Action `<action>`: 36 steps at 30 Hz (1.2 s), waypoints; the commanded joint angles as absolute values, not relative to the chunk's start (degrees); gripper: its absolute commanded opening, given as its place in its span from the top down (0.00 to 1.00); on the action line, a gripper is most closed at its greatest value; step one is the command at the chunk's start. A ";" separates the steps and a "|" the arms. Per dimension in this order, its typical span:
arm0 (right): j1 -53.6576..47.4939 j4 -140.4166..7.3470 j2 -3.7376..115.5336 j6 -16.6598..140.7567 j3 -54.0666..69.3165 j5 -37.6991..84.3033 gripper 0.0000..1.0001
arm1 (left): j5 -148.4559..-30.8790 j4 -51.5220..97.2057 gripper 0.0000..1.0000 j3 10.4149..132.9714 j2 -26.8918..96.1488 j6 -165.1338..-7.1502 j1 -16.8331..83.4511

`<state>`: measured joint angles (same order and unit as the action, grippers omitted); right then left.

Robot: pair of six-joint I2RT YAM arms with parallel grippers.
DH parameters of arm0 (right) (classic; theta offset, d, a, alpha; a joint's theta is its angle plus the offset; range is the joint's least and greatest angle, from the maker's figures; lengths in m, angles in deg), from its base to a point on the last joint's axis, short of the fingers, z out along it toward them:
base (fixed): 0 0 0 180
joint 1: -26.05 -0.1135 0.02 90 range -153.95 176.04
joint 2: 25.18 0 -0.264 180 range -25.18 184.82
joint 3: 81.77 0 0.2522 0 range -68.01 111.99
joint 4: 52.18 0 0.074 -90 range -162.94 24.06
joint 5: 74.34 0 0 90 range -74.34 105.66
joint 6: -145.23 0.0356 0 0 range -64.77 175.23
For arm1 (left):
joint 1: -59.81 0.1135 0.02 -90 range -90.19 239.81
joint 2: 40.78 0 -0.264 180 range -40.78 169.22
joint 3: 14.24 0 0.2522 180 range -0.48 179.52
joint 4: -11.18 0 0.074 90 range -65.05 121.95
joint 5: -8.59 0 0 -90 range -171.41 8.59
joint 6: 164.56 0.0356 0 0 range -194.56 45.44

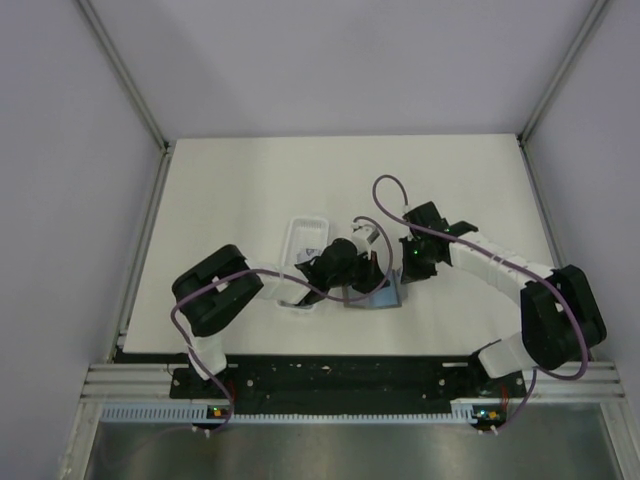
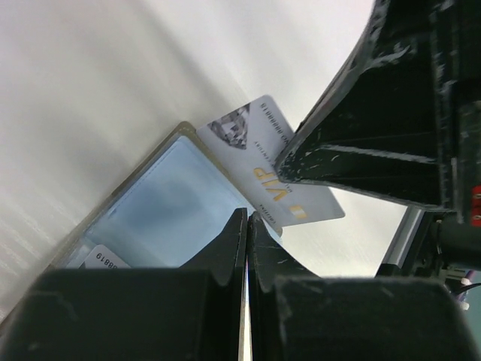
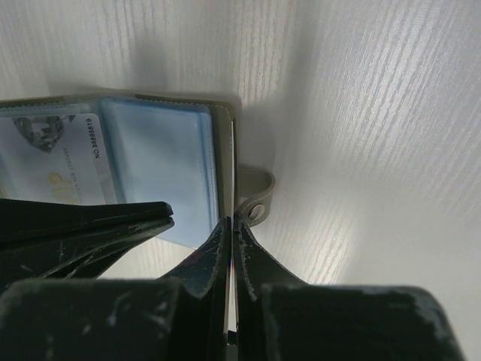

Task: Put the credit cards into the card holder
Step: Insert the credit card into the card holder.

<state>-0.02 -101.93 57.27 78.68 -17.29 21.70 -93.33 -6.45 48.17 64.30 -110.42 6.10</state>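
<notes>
Now the card holder (image 3: pixel 158 165) is held open above the tabletop (image 1: pixel 230 200); right fingers (image 3: pixel 259 259) pinch its edge, left fingers (image 2: pixel 224 252) are closed tight over its pockets, just beside 1 protruding credit card (image 2: pixel 259 162).

We see a pale, wood-grained bench (image 1: pixel 230 200); above it the card holder (image 3: pixel 165 173) is held open with its bluish pockets facing up, just ahead and to the left of the right tool (image 3: pixel 231 222) and just beyond the left tool (image 2: pixel 246 218); a white tray (image 1: pixel 303 245) rests on the left tool's left side, near the holder.
</notes>
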 commanded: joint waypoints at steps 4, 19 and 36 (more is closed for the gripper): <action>0.64 -100.57 58.49 80.02 -17.21 18.91 1.00 | -94.68 -7.58 1.00 49.09 67.68 -111.56 6.28; 0.82 -99.87 60.25 79.84 -18.79 17.51 1.00 | -88.53 3.23 1.00 43.30 63.02 -110.25 6.37; 1.43 -98.55 49.55 78.88 -19.41 19.79 1.00 | -87.91 2.62 1.00 39.34 63.02 -110.86 6.37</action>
<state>0.72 -100.16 56.46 79.83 -18.71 20.24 -89.24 -2.17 41.35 61.59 -111.71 6.10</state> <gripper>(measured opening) 0.006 0.012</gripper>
